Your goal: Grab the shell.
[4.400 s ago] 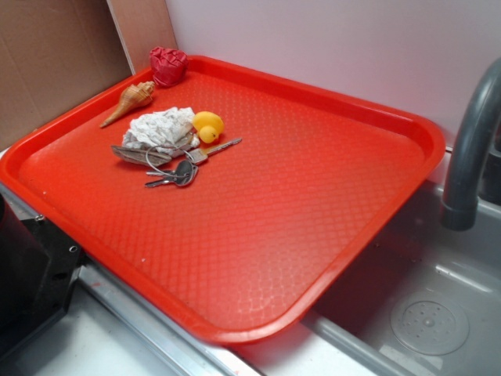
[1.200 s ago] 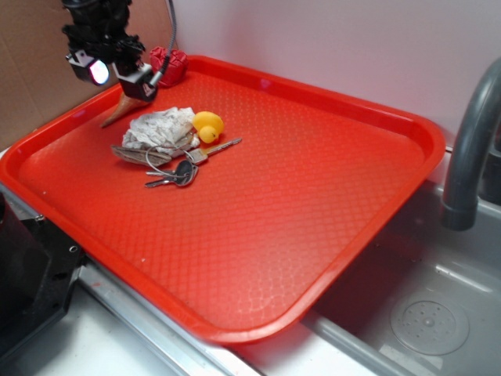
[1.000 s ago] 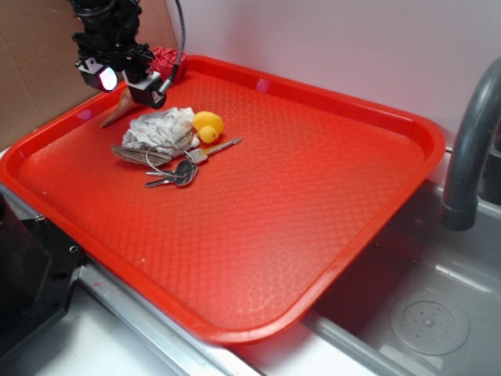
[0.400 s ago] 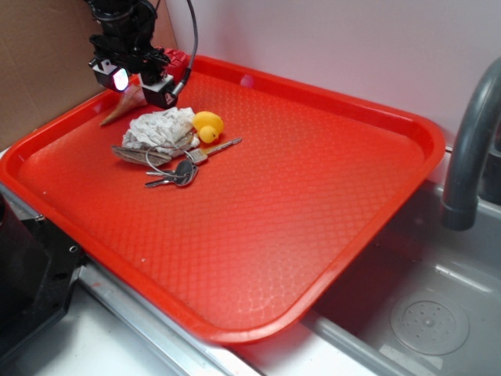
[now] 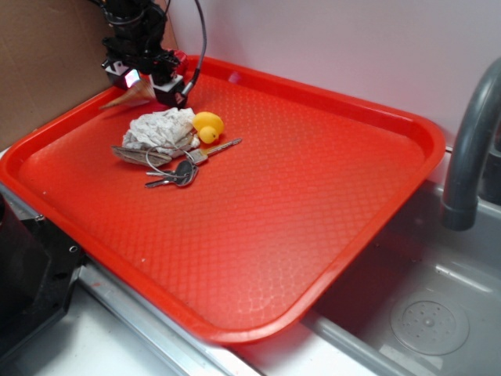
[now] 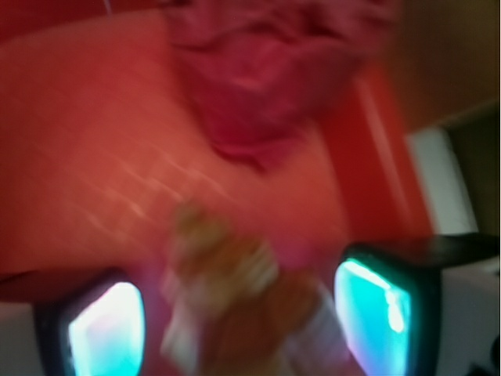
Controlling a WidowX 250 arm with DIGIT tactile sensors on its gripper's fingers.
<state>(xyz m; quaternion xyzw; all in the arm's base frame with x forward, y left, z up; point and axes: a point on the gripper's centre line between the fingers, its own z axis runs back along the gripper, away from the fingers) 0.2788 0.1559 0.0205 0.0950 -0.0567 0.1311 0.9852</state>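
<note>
Pincer (image 5: pixel 153 81) now lower, astride shell (image 5: pixel 125 98)

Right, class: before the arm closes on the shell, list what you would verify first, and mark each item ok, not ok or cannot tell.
1. Gripper is over the shell: ok.
2. Shell lies between the two fingers in the wrist view: ok, though blurred.
3. Fingers are spread wide enough: ok, the shell shows in the gap.
4. Fingers are low enough to grip: cannot tell.
5. White cloth and red crumpled lump are outside the gap: ok.
6. Shell rests flat on the tray: cannot tell, wide end hidden.
</note>
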